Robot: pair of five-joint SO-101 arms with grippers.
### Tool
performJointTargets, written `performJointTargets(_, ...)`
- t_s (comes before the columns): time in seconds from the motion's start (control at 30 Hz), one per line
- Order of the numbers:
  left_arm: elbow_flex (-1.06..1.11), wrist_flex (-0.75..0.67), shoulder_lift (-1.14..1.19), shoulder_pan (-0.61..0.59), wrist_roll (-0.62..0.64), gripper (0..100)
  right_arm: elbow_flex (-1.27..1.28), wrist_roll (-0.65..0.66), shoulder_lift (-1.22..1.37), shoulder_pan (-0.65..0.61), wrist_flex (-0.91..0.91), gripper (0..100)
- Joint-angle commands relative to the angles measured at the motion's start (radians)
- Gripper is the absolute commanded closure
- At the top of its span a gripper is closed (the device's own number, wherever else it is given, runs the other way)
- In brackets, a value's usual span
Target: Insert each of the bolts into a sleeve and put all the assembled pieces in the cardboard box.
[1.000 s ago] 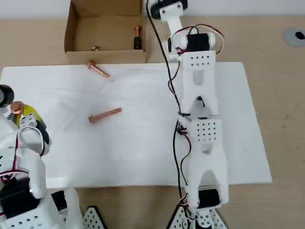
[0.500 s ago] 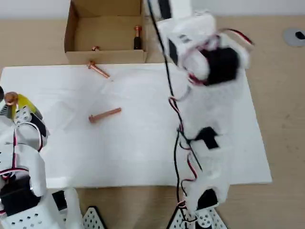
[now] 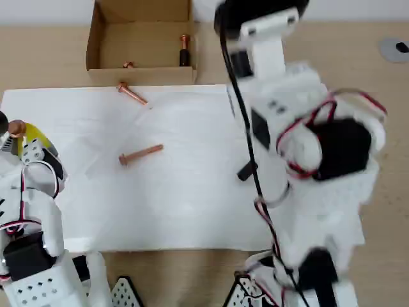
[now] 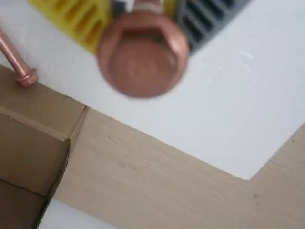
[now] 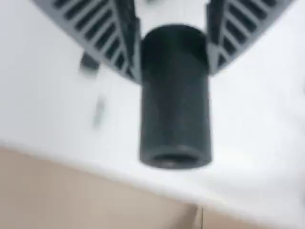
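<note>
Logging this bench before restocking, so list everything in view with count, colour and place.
cardboard box: one, brown, table's far side
assembled piece: one, copper bolt in black sleeve, in box
bolt head: one, copper, in box, rest hidden
loose bolts: two, copper, on sheet
sheet: one, white, on table
table: one, light wood
disc: one, grey, table's far right
held bolt: one, copper, left pincer
held sleeve: one, black, right pincer
left pincer: yellow and grey, shut
right pincer: grey, shut
</note>
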Motion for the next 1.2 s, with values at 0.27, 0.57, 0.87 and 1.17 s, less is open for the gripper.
performJointTargets(0.27,0.014,-0.051,-0.007,0.377,-0.003,99,0.697,-0.08,-0.631,0.008,-0.127,98.9)
performJointTargets(0.57,0.232,-0.48,-0.001,0.525,-0.041,99,1.411,-0.163,-1.11,-0.039,-0.647,98.9)
performJointTargets(0.87,0.256,-0.589,-0.007,0.545,-0.066,99,1.863,-0.146,-1.458,-0.338,-0.945,98.9)
performJointTargets(1.17,0.242,-0.592,-0.008,0.695,0.155,99,1.982,-0.006,-1.475,-0.397,-1.083,98.9)
